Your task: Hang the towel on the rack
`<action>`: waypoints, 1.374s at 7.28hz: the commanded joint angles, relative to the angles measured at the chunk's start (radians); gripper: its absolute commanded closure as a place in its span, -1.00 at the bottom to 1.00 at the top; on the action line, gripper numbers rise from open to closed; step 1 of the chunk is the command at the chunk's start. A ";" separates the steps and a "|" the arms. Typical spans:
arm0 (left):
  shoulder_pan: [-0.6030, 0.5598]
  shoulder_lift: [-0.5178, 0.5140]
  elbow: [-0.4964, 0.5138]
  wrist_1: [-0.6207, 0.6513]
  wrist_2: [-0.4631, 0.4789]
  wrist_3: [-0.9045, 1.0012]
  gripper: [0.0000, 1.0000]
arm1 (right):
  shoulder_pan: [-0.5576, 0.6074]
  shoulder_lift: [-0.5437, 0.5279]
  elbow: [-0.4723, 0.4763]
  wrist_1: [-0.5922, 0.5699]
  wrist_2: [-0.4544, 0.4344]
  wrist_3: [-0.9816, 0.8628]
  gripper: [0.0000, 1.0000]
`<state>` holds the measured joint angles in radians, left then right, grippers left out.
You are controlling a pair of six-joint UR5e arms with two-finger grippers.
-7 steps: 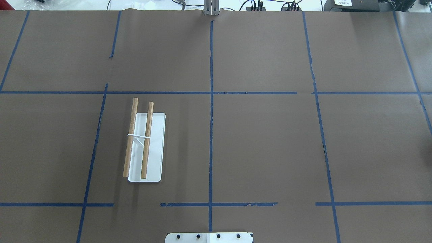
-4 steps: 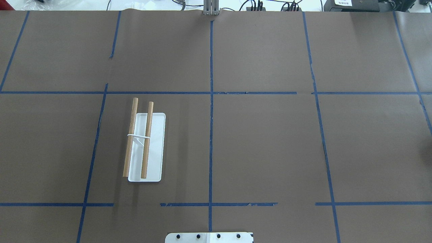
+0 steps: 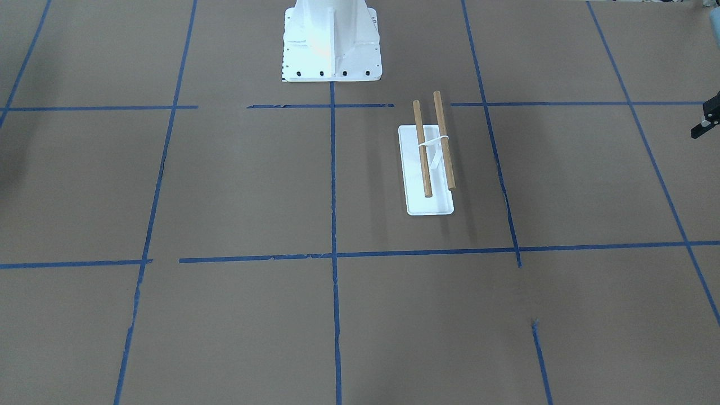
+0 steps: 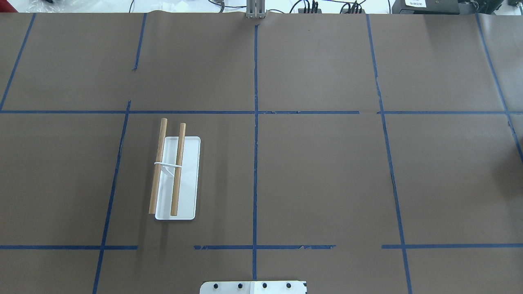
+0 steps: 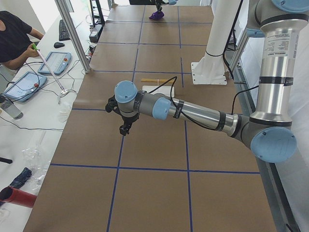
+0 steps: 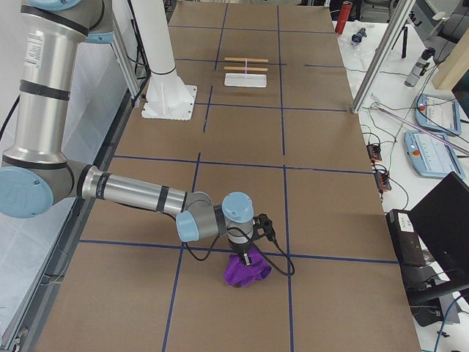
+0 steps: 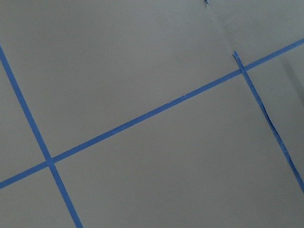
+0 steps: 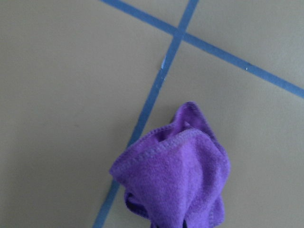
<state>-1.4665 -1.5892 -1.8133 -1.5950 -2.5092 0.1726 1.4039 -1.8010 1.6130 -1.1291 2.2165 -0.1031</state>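
Note:
The rack [image 4: 178, 167], two light-brown dowels over a white base plate [image 4: 188, 196], stands left of the table's middle; it also shows in the front-facing view [image 3: 434, 147]. The purple towel [image 6: 246, 271] is bunched at the table's right end, outside the overhead view. My right gripper [image 6: 246, 258] is right above it, apparently shut on its top; the right wrist view shows the towel [image 8: 175, 175] gathered up toward the camera, fingers hidden. My left gripper [image 5: 124, 129] hovers over bare table at the left end, empty; I cannot tell whether it is open.
The white robot pedestal [image 3: 331, 42] stands at the near edge. Blue tape lines [image 4: 255, 163] cross the brown table cover. An operator [image 5: 14, 38] sits beyond the far edge with tablets. Cables and boxes line the far edge.
In the overhead view a faint shadow at the right edge has grown larger and darker. The rack has not moved.

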 commanded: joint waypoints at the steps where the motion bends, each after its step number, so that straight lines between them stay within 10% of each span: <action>1: 0.000 -0.009 -0.008 0.000 0.001 -0.154 -1.00 | 0.018 -0.017 0.373 -0.309 0.017 0.137 1.00; 4: 0.103 -0.111 -0.004 -0.155 0.015 -0.706 -1.00 | -0.110 0.186 0.502 -0.413 0.179 0.556 1.00; 10: 0.498 -0.509 0.015 -0.151 0.179 -1.571 -1.00 | -0.615 0.682 0.493 -0.417 -0.016 1.209 1.00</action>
<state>-1.0602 -2.0293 -1.8020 -1.7465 -2.3639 -1.2462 0.8778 -1.2030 2.1128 -1.5459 2.2636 1.0300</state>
